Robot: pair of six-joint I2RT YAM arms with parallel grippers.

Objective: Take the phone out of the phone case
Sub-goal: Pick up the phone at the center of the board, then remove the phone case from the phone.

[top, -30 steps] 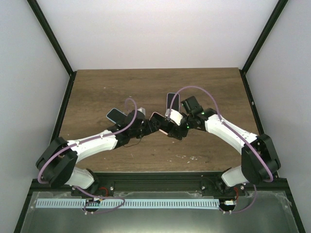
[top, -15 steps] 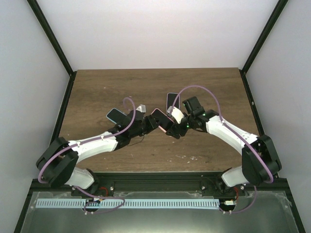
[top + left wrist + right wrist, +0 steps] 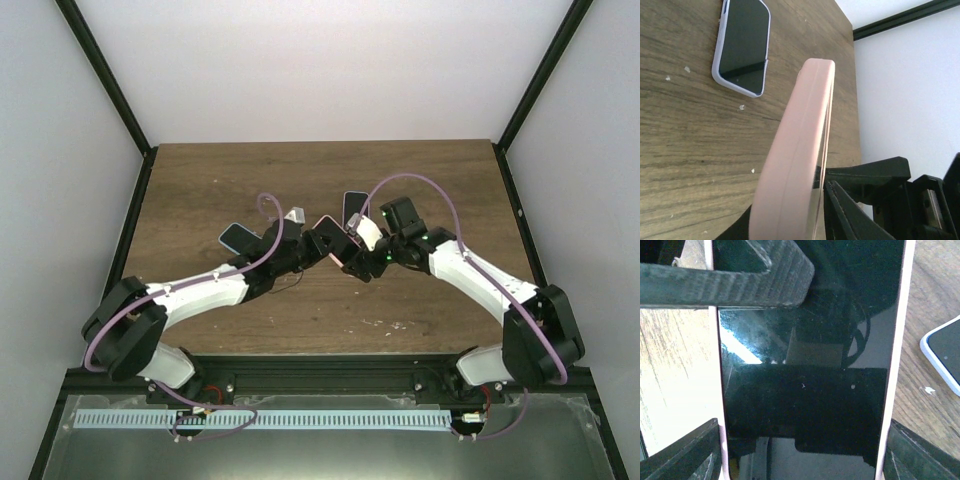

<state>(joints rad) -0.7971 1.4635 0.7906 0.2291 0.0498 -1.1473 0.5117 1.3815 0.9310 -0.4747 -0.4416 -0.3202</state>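
The phone (image 3: 810, 405), dark screen up, sits in a pink phone case (image 3: 330, 238) held above the table's middle between both arms. My left gripper (image 3: 318, 243) is shut on it. In the left wrist view the case (image 3: 800, 150) stands edge-on, with a black finger against its back and one against the screen side, around my left gripper (image 3: 790, 216). My right gripper (image 3: 805, 450) is shut across the case's width, a finger (image 3: 690, 450) on each pink edge. In the top view my right gripper (image 3: 347, 256) meets the case from the right.
Two other phones lie flat on the wooden table (image 3: 430, 180): one in a pale case (image 3: 237, 237) left of the arms, one (image 3: 352, 208) just behind the grippers. The left wrist view shows a pale-cased phone (image 3: 742, 45) lying ahead, and the right wrist view the corner of one (image 3: 945, 352).
My left gripper has shut onto the pink-cased phone, which my right gripper kept hold of. Both grippers and the phone have shifted slightly toward the back of the table.
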